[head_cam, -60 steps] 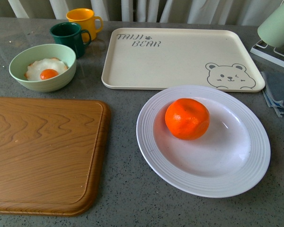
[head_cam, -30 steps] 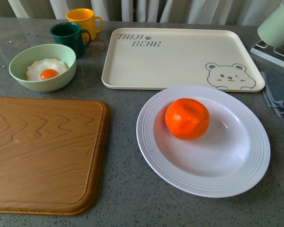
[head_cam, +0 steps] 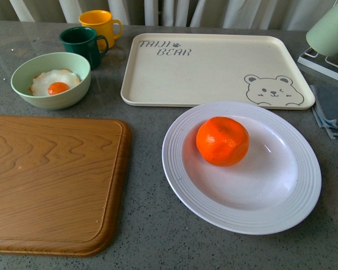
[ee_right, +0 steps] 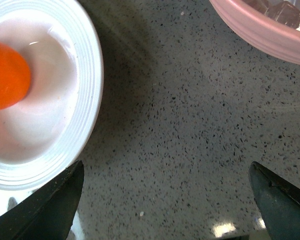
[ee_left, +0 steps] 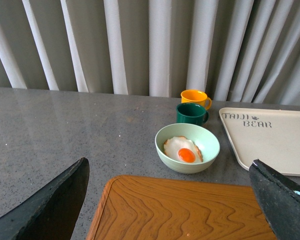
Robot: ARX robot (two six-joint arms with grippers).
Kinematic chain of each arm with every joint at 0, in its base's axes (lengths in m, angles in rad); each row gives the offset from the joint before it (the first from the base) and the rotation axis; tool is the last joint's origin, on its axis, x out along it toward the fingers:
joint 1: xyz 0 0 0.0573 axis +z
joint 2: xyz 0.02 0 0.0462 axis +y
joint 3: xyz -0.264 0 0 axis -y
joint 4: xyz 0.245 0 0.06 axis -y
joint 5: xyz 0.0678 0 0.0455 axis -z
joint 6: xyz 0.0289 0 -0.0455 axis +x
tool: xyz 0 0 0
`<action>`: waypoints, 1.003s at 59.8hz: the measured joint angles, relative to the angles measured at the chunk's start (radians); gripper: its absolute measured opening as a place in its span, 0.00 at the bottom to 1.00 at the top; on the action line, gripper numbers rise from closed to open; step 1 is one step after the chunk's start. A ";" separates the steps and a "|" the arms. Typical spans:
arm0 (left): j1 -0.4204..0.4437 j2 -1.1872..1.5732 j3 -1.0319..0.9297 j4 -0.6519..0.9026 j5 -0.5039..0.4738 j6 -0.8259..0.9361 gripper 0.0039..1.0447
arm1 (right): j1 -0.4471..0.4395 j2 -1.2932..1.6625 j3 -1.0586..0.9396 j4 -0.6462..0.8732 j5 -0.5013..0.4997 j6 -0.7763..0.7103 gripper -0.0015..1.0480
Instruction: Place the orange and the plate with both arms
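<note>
While both of my grippers are empty, the round bright orange mandarin (head_cam: 222,140) sits inside the large white deep plate with the ribbed rim (head_cam: 243,223), a little left of the plate's middle. The plate rests on the grey speckled stone counter (head_cam: 149,236), just near of the cream rectangular bear-print tray (head_cam: 214,73) and right of the brown wooden cutting board (head_cam: 50,180). My left gripper (ee_left: 169,163) has its fingers wide apart with nothing between them, pointing out over the wooden board. My right gripper (ee_right: 166,166) is likewise spread, above bare counter just beside the plate's rim. I judge that neither thing is taken up yet, so the grasping step lies ahead. Next I would bring the right gripper onto the plate's rim and the left one across to the orange. Each should close on its own thing without tipping the plate or letting the fruit roll.
</note>
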 joint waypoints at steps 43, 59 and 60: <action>0.000 0.000 0.000 0.000 0.000 0.000 0.92 | 0.094 0.906 0.229 0.664 -0.059 0.133 0.91; 0.000 0.000 0.000 0.000 0.000 0.000 0.92 | 0.135 1.005 0.294 0.733 -0.039 0.166 0.91; 0.000 0.000 0.000 0.000 0.000 0.000 0.92 | 0.136 1.008 0.296 0.735 -0.037 0.167 0.91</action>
